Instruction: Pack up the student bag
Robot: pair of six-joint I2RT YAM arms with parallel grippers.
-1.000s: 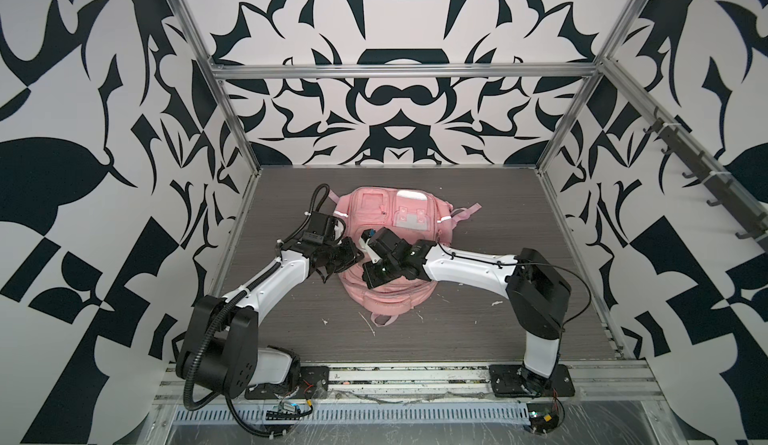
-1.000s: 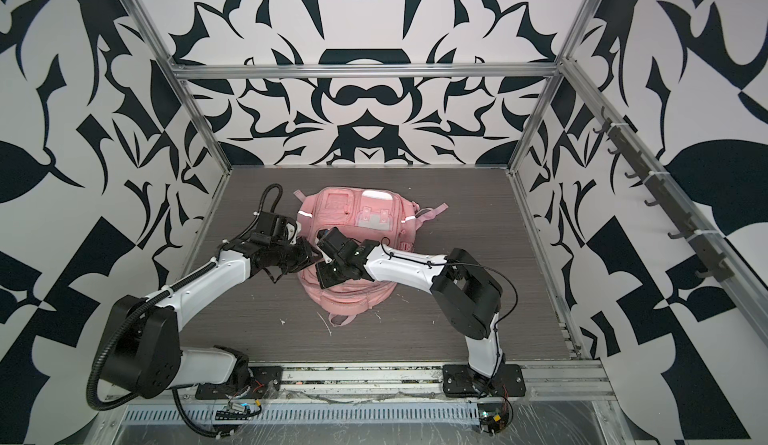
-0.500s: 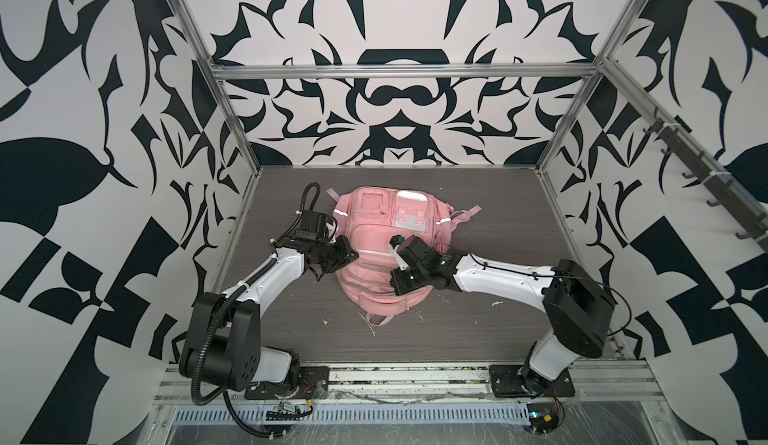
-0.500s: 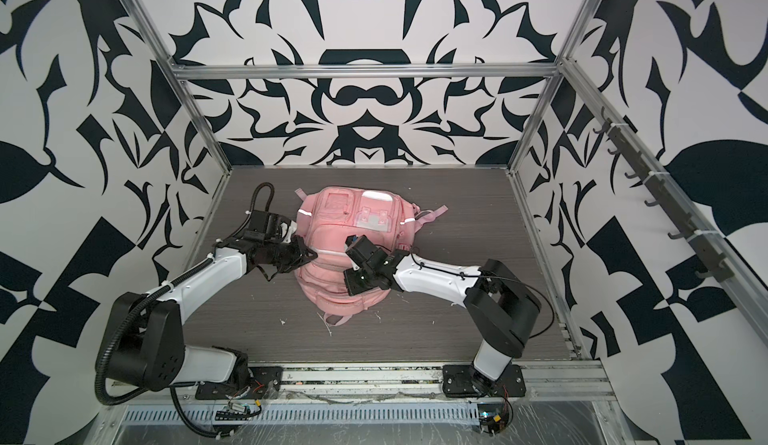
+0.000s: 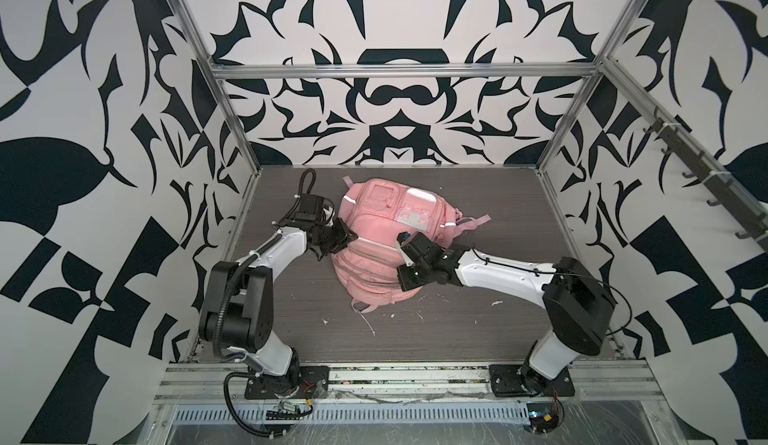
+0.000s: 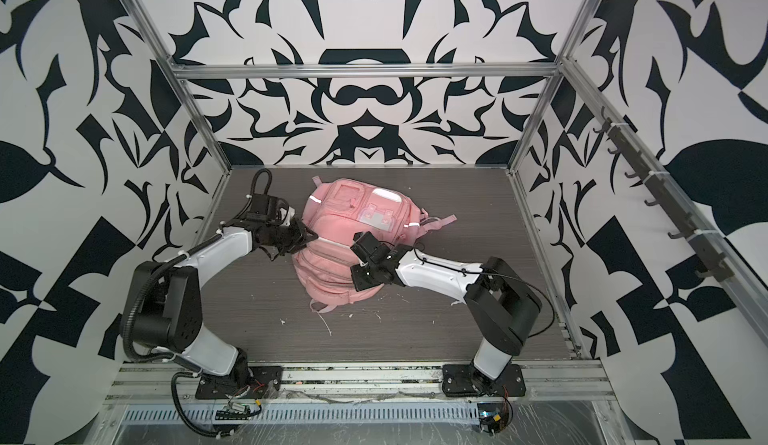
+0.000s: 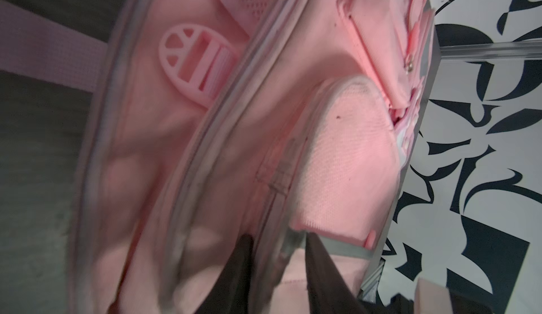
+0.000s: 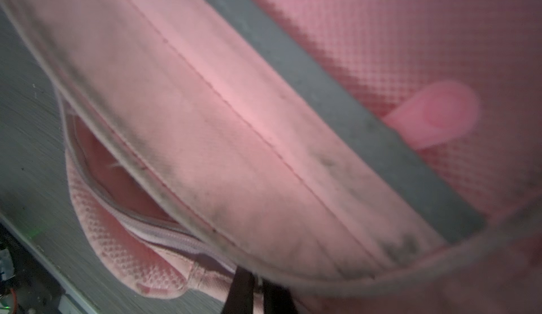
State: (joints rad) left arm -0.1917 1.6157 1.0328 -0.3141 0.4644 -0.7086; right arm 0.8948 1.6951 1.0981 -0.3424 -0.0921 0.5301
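Observation:
The student bag point(image 5: 374, 231) point(image 6: 340, 231), a pink backpack with silver strips, lies front-up mid-table in both top views. My left gripper point(image 5: 351, 237) point(image 6: 313, 237) is at its left edge. In the left wrist view it point(image 7: 278, 239) stands open, its dark fingers point(image 7: 240, 256) astride a grey piped seam of the bag point(image 7: 337, 157). My right gripper point(image 5: 401, 270) point(image 6: 355, 272) rests on the bag's right side. In the right wrist view it point(image 8: 258, 277) is shut, tips tucked under the piped edge beside a part-open zip point(image 8: 164, 236). What they pinch is hidden.
A pink strap point(image 5: 473, 222) trails off the bag to the right. White scraps point(image 5: 370, 324) litter the grey table in front of it. Patterned walls close in three sides. A hook rail point(image 5: 706, 172) runs along the right wall and a metal rail point(image 5: 395, 374) along the front.
The right gripper has slid right along the bag and its elbow has swung out right. The bag has turned and shifted slightly back. The left jaws have come apart.

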